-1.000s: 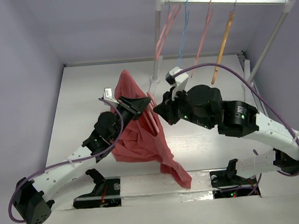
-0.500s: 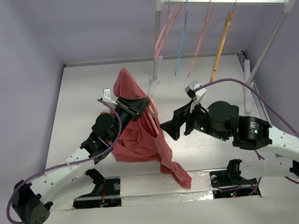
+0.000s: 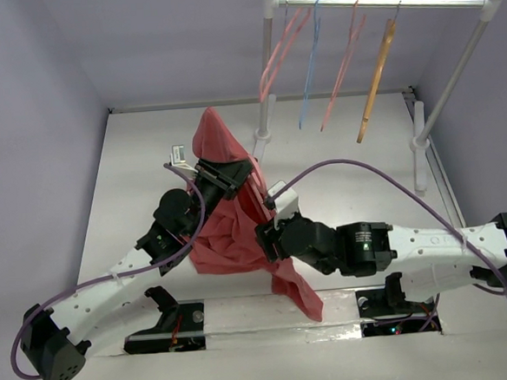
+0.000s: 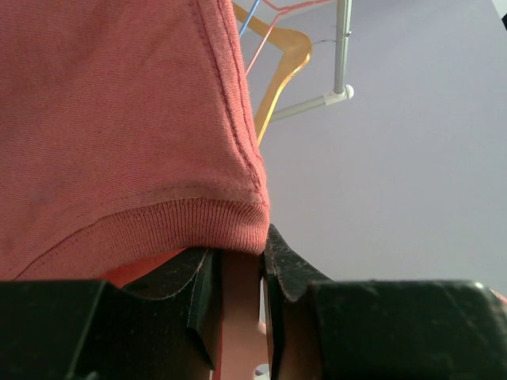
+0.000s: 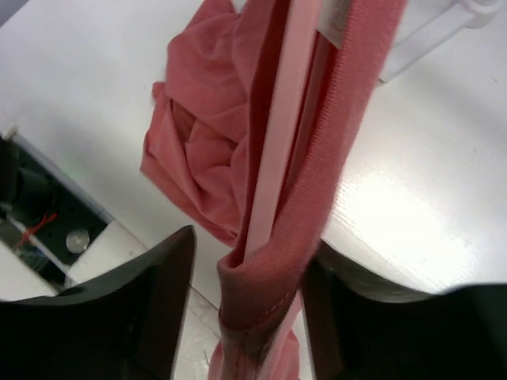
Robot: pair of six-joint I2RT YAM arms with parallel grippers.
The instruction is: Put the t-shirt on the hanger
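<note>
**Position.** The t-shirt (image 3: pixel 231 235) is raised off the worktop (image 3: pixel 356 157) and draped over the hanger (image 5: pixel 279 134). 1 peak of cloth stands above the left claw (image 3: pixel 225 176). A loose tail hangs down to the near edge, between the 2 arm bases.

**Left claw.** It is clamped narrow on a pink bar of the hanger. In the left wrist view the ribbed band of the shirt sits directly on top of its jaws.

**Right claw.** It (image 5: pixel 249 261) is low on the garment. Its jaws stand apart and straddle a stitched fold of cloth with the hanger bar running inside it. There is a gap on 1 side, so nothing is gripped.

**Step in hand (judged).** The hanger is being dressed. The cloth already covers most of the frame, and the lower hanger arm is being worked into the shirt.

**Next move (judged).**
- The right claw should close on the cloth fold alone, not on the bar.
- It should then draw the cloth along and over the end of that arm while the left claw holds the hanger steady.
- Pinching the bar together with the cloth would drag the hanger round instead of seating the shoulder.

**Other.** The rail (image 3: pixel 380 5) at the far side carries 4 other hangers, well apart from the work.
</note>
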